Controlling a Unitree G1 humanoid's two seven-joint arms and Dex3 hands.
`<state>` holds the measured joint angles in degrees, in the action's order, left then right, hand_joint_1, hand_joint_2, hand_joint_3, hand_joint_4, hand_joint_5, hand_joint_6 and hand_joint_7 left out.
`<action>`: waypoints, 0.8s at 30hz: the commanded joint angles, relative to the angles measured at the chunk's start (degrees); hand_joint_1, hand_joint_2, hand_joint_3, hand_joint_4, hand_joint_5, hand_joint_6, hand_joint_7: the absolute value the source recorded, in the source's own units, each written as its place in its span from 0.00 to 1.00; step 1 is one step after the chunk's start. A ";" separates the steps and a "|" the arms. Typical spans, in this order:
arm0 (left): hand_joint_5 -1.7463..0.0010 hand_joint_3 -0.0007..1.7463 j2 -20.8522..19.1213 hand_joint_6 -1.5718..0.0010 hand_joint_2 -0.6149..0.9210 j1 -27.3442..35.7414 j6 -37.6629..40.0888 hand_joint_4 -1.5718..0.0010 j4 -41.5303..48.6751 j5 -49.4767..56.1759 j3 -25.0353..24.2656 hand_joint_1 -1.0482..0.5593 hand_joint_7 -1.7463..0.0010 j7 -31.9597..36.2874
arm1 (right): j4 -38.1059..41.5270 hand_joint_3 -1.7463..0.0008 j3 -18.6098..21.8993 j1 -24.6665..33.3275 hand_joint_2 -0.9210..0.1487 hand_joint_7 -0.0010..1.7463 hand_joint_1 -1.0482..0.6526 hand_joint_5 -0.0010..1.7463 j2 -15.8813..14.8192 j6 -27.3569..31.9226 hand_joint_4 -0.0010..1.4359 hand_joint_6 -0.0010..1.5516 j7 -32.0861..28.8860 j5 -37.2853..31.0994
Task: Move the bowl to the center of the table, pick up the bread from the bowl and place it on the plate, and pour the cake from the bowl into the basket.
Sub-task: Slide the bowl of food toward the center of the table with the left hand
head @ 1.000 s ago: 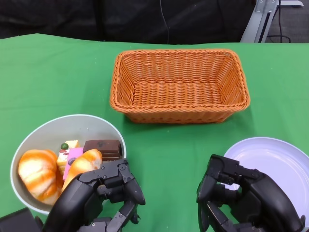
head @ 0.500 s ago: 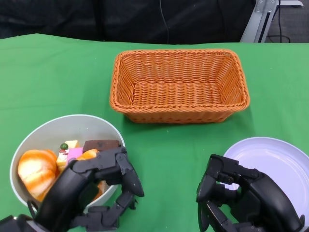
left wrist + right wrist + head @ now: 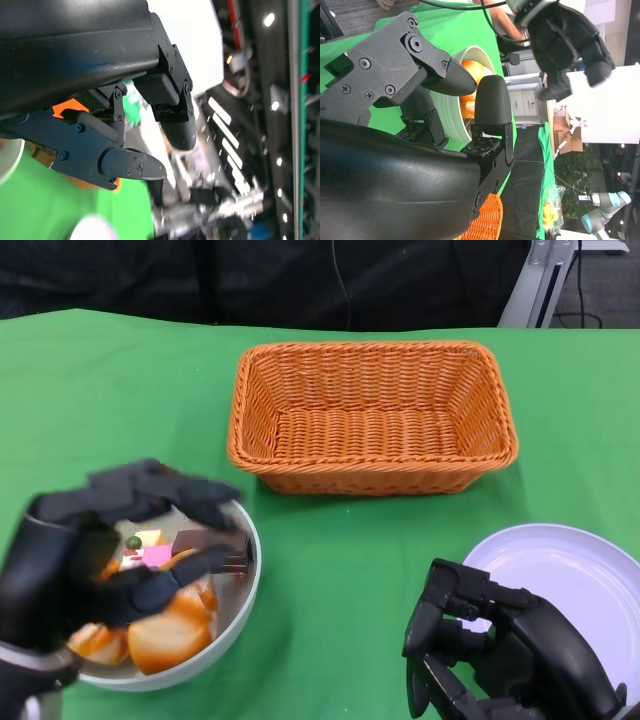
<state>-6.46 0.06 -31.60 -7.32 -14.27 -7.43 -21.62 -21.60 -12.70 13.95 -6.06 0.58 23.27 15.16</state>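
Note:
A white bowl (image 3: 244, 585) sits at the table's front left. It holds orange bread rolls (image 3: 165, 638), a brown chocolate cake piece (image 3: 212, 539) and a pink cake piece (image 3: 152, 556). My left hand (image 3: 95, 555) hovers over the bowl, blurred, fingers spread and holding nothing. My right hand (image 3: 500, 655) hangs in the air at the front right beside the white plate (image 3: 575, 565), fingers curled in on nothing. In the right wrist view the bowl (image 3: 454, 112) and bread (image 3: 471, 69) show past my fingers, with the left hand (image 3: 565, 42) above them.
An orange wicker basket (image 3: 370, 455) stands at the back centre, with nothing in it. Green cloth (image 3: 340, 570) lies between the bowl and the plate. The left wrist view is blurred and shows mostly my own fingers (image 3: 125, 165).
My left hand has risen from the front edge and swung left over the bowl, its fingers spreading apart. The right hand, bowl, basket and plate have stayed in place.

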 commanded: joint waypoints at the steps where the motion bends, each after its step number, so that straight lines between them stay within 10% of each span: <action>1: 0.85 0.10 -1.68 0.48 1.00 -2.89 -2.14 0.51 2.85 -0.34 -3.60 0.33 0.99 1.91 | 0.33 0.32 0.05 -0.22 0.42 0.84 0.50 1.00 0.14 -0.56 0.48 0.37 -0.23 0.06; 24: 1.00 0.24 -12.21 0.71 1.00 -12.16 -4.59 0.70 34.30 20.42 -10.69 0.24 1.00 19.37 | 0.64 0.32 -0.25 -0.28 0.41 0.84 0.51 1.00 0.48 -1.09 0.47 0.38 0.11 0.13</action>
<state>-17.22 -11.56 -37.22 25.82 5.51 -18.01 -3.85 -21.11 -13.10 13.67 -5.50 0.37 23.38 15.14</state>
